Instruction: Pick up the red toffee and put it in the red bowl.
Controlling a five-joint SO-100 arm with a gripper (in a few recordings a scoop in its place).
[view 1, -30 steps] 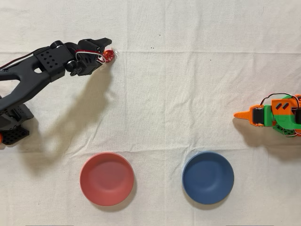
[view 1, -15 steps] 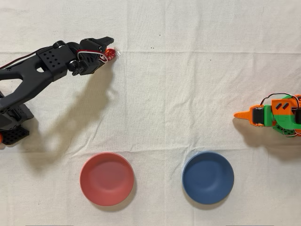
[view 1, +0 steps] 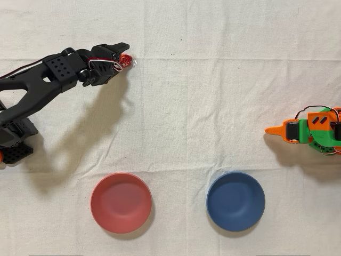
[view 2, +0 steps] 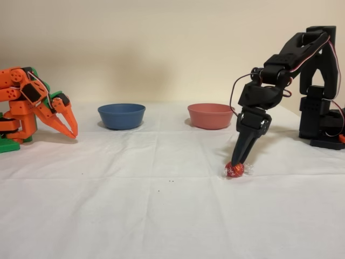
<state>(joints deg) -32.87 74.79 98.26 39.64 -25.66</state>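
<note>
The black arm's two-finger gripper [view 2: 237,162] is open just above the tiny shiny red foil toffee [view 2: 234,170], low on the white tablecloth [view 2: 161,205].

In the fixed view, the black arm's gripper [view 2: 239,160] pointed steeply down at the right of the scene, its fingertips open just above the red toffee [view 2: 234,170], which rested on the white cloth [view 2: 161,216]. Farther back, the red bowl [view 2: 210,115] sat just left of the arm, and a dark blue bowl [view 2: 121,115] stood to its left, the two well apart. At the far left the idle orange arm [view 2: 32,105] rested with its pointed fingers angled down toward the cloth.
</note>
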